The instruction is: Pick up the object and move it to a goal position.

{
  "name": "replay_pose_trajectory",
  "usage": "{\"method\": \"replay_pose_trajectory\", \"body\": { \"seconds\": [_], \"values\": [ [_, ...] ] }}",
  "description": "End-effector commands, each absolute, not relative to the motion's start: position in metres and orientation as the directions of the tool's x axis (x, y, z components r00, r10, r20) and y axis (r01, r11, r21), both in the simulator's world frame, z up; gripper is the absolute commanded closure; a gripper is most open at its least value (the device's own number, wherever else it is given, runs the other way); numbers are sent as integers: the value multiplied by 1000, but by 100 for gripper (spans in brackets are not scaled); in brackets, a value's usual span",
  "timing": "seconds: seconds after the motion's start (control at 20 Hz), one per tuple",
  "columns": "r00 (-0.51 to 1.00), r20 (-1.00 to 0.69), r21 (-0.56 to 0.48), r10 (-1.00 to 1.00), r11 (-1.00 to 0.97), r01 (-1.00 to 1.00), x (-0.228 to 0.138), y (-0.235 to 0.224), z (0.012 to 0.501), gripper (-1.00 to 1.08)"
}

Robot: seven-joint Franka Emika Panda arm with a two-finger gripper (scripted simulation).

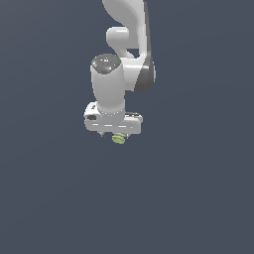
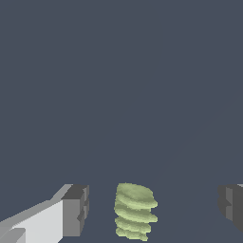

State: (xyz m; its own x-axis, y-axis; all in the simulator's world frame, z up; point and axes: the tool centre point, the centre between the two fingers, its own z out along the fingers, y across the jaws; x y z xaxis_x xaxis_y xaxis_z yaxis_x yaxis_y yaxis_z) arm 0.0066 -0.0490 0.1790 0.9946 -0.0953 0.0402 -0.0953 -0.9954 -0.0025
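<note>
- The object (image 2: 134, 211) was a small yellow-green lump made of ridged, stacked layers, far smaller than the white arm (image 1: 121, 64).
- It stood between the two dark fingertips (image 2: 76, 209) of the gripper (image 2: 154, 209), with clear gaps on both sides.
- The jaws were spread apart, gripping nothing.
- In the exterior view it showed just under the gripper.

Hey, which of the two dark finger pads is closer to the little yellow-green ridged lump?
The pad on the white finger. The ridged lump sits nearer it than the opposite pad, touching neither.
</note>
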Motion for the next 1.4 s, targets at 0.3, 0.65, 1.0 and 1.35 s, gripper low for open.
{"method": "replay_pose_trajectory", "body": {
  "seconds": [0.3,0.65,1.0,1.35],
  "values": [
    [998,38,0,-43,-999,-43,3,-49,175,-92],
    [997,33,6,73,-997,73,-5,-49,166,-92],
    [968,25,12,249,-969,249,-17,-49,153,-92],
    [904,16,15,428,-904,428,-30,-49,140,-92]
  ]
}}
